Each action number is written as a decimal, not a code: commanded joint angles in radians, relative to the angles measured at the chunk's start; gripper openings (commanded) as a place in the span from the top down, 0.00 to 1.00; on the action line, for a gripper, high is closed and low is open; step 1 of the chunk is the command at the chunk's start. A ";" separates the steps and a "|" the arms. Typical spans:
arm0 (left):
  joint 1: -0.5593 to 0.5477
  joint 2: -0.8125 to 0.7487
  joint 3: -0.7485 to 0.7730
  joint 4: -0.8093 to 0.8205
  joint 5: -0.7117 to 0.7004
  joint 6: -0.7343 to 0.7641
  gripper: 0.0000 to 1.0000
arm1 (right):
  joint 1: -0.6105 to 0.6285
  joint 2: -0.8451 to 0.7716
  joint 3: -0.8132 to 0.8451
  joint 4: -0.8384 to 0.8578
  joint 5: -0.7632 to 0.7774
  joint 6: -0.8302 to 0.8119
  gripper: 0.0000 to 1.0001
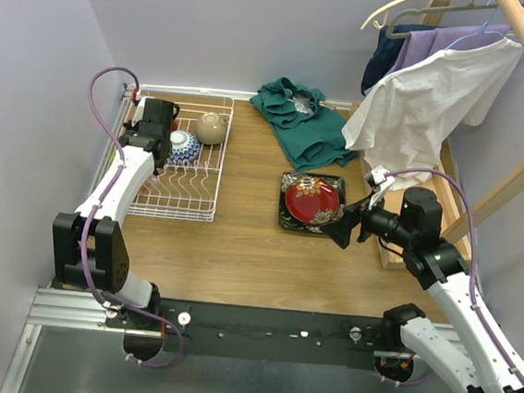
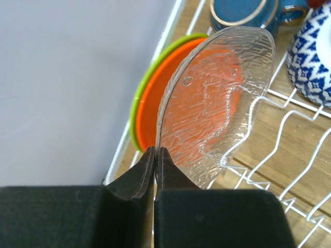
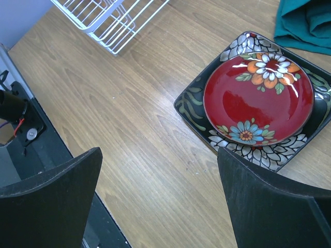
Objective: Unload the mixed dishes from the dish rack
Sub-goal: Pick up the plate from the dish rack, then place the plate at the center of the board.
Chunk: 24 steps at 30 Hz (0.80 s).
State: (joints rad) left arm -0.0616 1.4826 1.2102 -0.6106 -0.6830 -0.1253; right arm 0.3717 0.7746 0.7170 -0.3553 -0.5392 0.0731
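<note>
Up close, the left gripper point(image 2: 155, 155) clamps a clear glass plate point(image 2: 217, 98) by its rim inside the dish rack point(image 1: 179, 214), upper left overhead, half hiding the orange plate point(image 2: 154, 106); the right gripper point(image 3: 159, 157) gapes near the red plate point(image 3: 258, 98).

You had no text, label, brand, number or sign that could be read in any of the three views
</note>
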 commanded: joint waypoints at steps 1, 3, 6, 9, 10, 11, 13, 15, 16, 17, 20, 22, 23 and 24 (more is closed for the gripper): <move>-0.030 -0.056 0.071 -0.017 -0.087 0.042 0.92 | 0.004 -0.003 0.006 0.018 -0.007 -0.003 0.00; -0.041 -0.065 0.095 -0.028 -0.107 0.055 0.92 | 0.004 -0.006 0.006 0.018 -0.005 -0.004 0.00; -0.070 -0.085 0.135 -0.044 -0.099 0.055 0.92 | 0.004 -0.008 0.007 0.018 -0.005 -0.002 0.00; -0.110 -0.099 0.184 -0.075 -0.063 0.033 0.92 | 0.006 -0.008 0.009 0.019 -0.008 -0.001 0.00; -0.121 -0.104 0.196 -0.083 -0.052 0.012 0.92 | 0.004 -0.008 0.009 0.019 -0.010 -0.001 0.00; -0.150 -0.105 0.207 -0.087 -0.040 0.001 0.92 | 0.004 -0.009 0.010 0.021 -0.010 0.001 0.00; -0.178 -0.111 0.235 -0.094 0.025 -0.026 0.92 | 0.004 -0.011 0.009 0.024 -0.010 0.004 0.00; -0.217 -0.113 0.249 -0.080 0.086 -0.079 0.92 | 0.004 -0.014 0.006 0.029 -0.008 0.008 0.00; -0.230 -0.113 0.252 -0.072 0.161 -0.095 0.92 | 0.004 -0.015 0.004 0.029 -0.011 0.010 0.00; -0.244 -0.114 0.252 -0.061 0.195 -0.141 0.92 | 0.003 -0.015 0.004 0.030 -0.010 0.010 0.00; -0.300 -0.105 0.238 -0.005 0.324 -0.207 0.92 | 0.004 -0.017 0.004 0.032 -0.008 0.010 0.00; -0.336 -0.088 0.224 0.043 0.396 -0.273 0.92 | 0.004 -0.017 0.007 0.030 -0.005 0.011 0.00; -0.349 -0.081 0.219 0.058 0.448 -0.293 0.92 | 0.004 -0.018 0.007 0.030 -0.004 0.013 0.00; -0.363 -0.073 0.210 0.092 0.470 -0.325 0.92 | 0.004 -0.020 0.007 0.030 -0.002 0.013 0.00</move>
State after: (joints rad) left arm -0.3710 1.3857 1.4391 -0.6376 -0.4423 -0.2882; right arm 0.3717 0.7685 0.7170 -0.3519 -0.5392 0.0784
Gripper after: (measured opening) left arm 0.089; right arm 0.997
